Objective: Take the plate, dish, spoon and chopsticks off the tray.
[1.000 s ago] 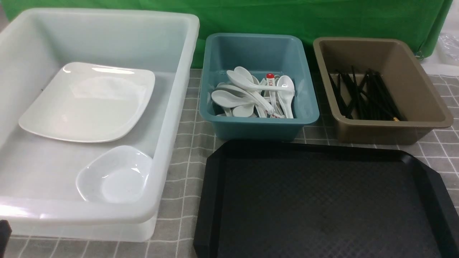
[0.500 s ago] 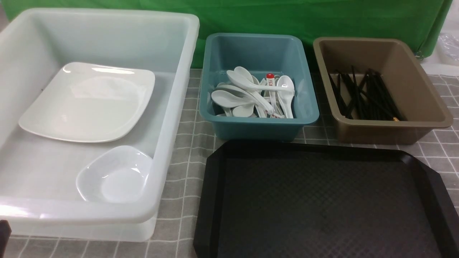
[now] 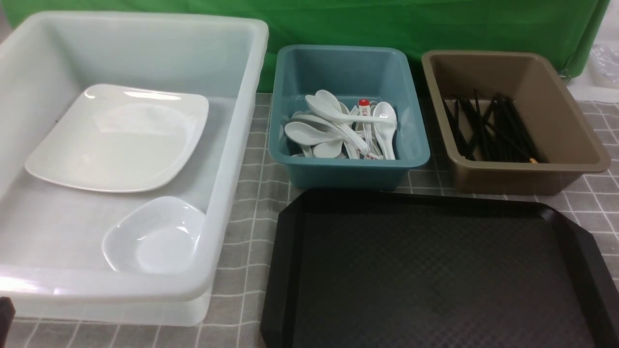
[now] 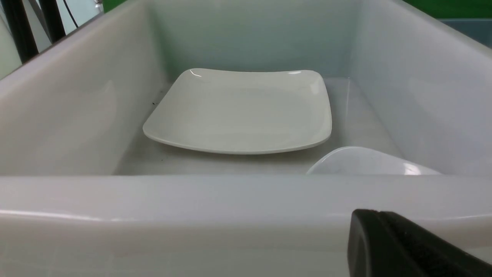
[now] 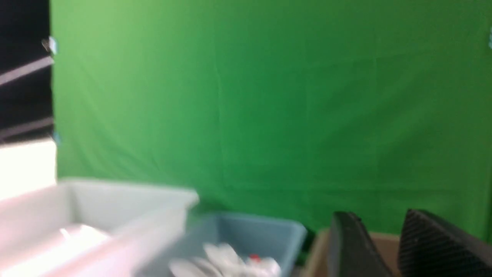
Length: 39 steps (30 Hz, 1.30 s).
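Table covered by a grey checked cloth (image 3: pixel 251 208), bearing directly a translucent white bin (image 3: pixel 232 159) at left, a blue tub (image 3: pixel 348 171) and a brown tub (image 3: pixel 508 179) side by side at the back centre and right, and the black tray (image 3: pixel 435 270) near right.

Green cloth backdrop (image 3: pixel 435 24) behind, grey checked tablecloth (image 3: pixel 251 193) over the table, soft even light

The tray (image 3: pixel 435 275) lies bare, open from above. Three tubs wall its far side: white (image 3: pixel 232 159) at ten o'clock, blue (image 3: pixel 348 169) at twelve, brown (image 3: pixel 527 176) at one.
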Available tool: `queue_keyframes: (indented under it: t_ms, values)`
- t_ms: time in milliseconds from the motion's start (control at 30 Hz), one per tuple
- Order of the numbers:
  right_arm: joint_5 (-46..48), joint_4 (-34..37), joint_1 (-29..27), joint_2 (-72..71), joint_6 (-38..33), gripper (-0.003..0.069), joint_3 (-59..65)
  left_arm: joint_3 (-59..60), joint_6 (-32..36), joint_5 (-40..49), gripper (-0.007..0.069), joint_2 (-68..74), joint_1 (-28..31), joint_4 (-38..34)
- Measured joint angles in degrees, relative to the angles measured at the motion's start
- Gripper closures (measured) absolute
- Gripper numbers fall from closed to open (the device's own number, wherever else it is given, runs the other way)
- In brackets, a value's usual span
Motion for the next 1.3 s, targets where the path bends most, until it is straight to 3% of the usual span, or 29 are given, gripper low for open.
queue_keyframes:
  t_ms: [233,400,1300]
  values:
    - [2.03,-0.02,-11.93,0.06,-4.41,0.0422,14.16,0.00,0.00,0.00,0.0622,0.00,0.00,0.00]
    - [11.25,-0.02,-18.30,0.06,-5.06,0.0422,17.66,0.00,0.00,0.06,0.0622,0.00,0.00,0.05]
    - [11.99,-0.02,-19.24,0.06,-5.74,0.0421,17.66,0.00,0.00,0.40,0.0622,0.00,0.00,0.05]
